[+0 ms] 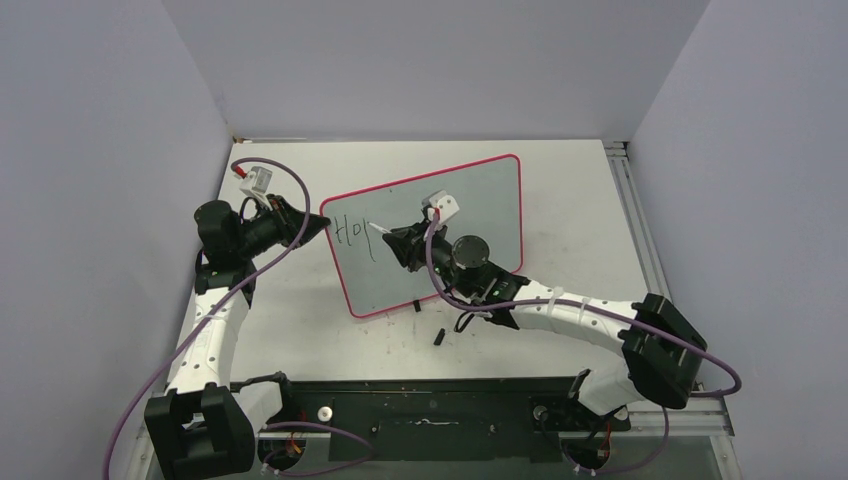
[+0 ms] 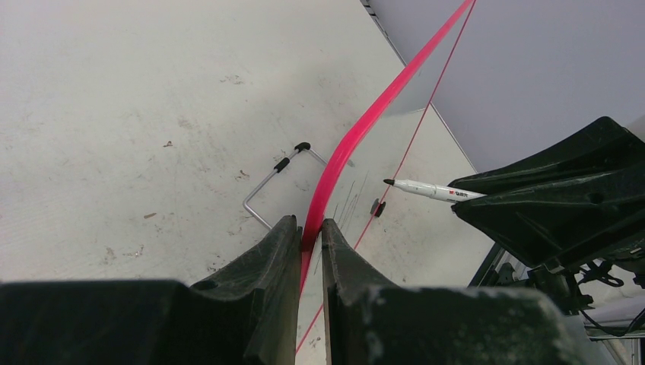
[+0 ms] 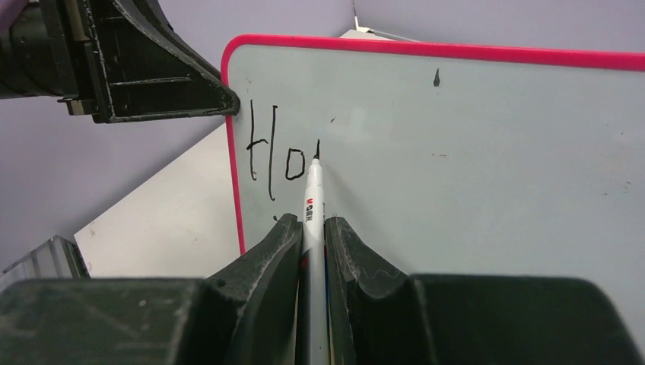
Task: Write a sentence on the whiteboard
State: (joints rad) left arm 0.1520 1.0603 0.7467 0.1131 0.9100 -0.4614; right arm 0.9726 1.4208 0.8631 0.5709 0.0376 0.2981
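**Writing at the board's upper left**

Centre of the top view: the whiteboard [image 1: 470,200] stands tilted on the table [image 1: 590,230]. The left gripper [image 2: 310,224] pinches its red rim at the left edge, jaws narrow around it. The right gripper [image 3: 310,222] clamps a white marker [image 3: 312,194], tip touching the board at the end of the sentence [image 3: 278,156], which reads "Ho" plus a vertical stroke near the upper left corner.

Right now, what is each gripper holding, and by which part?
The left gripper clamps the whiteboard by its red rim. The right gripper grips the pen by its barrel, tip at the board.
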